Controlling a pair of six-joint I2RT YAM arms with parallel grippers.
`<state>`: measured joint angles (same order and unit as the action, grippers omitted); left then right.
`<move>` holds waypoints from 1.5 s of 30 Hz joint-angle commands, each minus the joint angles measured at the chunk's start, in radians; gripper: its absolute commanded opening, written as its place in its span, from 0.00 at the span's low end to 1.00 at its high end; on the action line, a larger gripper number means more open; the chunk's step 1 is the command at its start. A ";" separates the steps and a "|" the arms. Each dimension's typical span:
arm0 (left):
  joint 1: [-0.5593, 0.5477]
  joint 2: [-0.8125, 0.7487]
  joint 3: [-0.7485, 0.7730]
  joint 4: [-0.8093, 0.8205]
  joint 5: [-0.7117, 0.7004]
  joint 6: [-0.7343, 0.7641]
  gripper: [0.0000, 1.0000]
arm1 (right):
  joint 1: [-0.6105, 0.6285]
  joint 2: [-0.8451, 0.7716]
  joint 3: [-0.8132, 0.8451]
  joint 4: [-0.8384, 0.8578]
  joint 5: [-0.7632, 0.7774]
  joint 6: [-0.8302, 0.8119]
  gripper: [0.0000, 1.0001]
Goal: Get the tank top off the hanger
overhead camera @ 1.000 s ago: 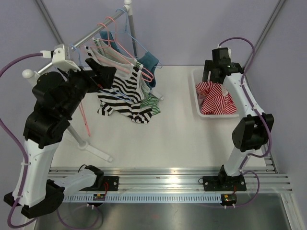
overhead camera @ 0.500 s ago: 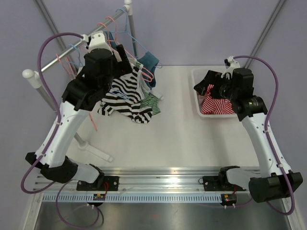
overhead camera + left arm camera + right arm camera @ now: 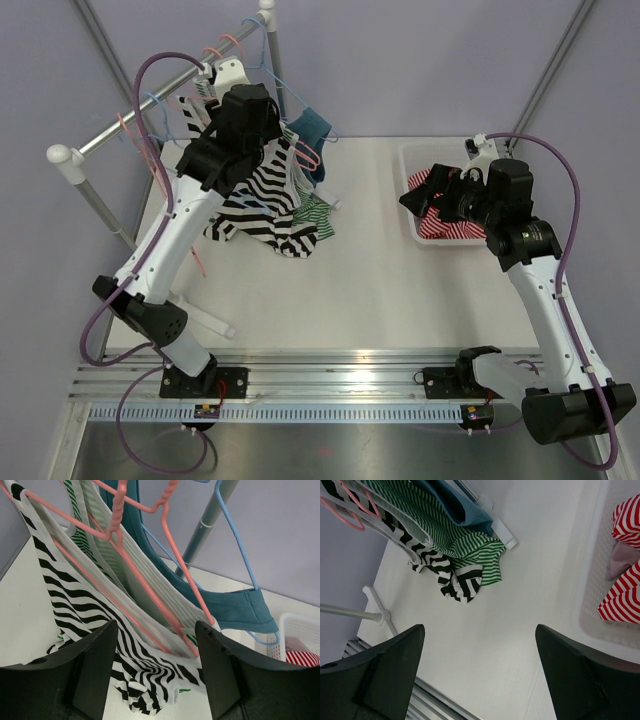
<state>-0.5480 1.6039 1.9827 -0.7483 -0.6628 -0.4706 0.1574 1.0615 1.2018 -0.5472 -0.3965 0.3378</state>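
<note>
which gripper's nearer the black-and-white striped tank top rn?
Left. The left gripper is open right at the black-and-white striped tank top; the right gripper, open, is far off by the white basket.

Black-white striped tank top (image 3: 80, 607), draped on pink hanger (image 3: 131, 575)

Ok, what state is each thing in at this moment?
Left hand, open, empty, facing the hangers.
Right hand, open, empty.
Black-and-white tank top, on its pink hanger, not removed.
Teal top, hanging on blue hanger.
Green-striped top, hanging.
Basket, holding a red-striped garment.
</note>
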 commanded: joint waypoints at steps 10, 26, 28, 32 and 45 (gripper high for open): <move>0.017 0.015 0.021 0.090 -0.097 -0.010 0.32 | 0.004 -0.008 0.002 0.038 -0.047 -0.017 0.99; 0.013 -0.065 0.039 0.101 -0.216 -0.099 0.00 | 0.004 -0.006 0.019 0.026 -0.067 -0.025 0.99; 0.005 -0.074 0.050 0.113 -0.236 -0.097 0.00 | 0.002 -0.005 0.024 0.026 -0.070 -0.025 1.00; -0.020 -0.071 0.120 0.099 -0.254 -0.074 0.00 | 0.004 0.000 0.024 0.032 -0.076 -0.023 0.99; -0.279 -0.255 0.004 0.236 -0.393 0.067 0.00 | 0.004 -0.008 0.022 0.050 -0.116 -0.013 1.00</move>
<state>-0.7784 1.4502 2.0293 -0.6434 -0.9611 -0.4332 0.1574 1.0657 1.1992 -0.5430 -0.4725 0.3290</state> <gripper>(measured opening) 0.025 0.993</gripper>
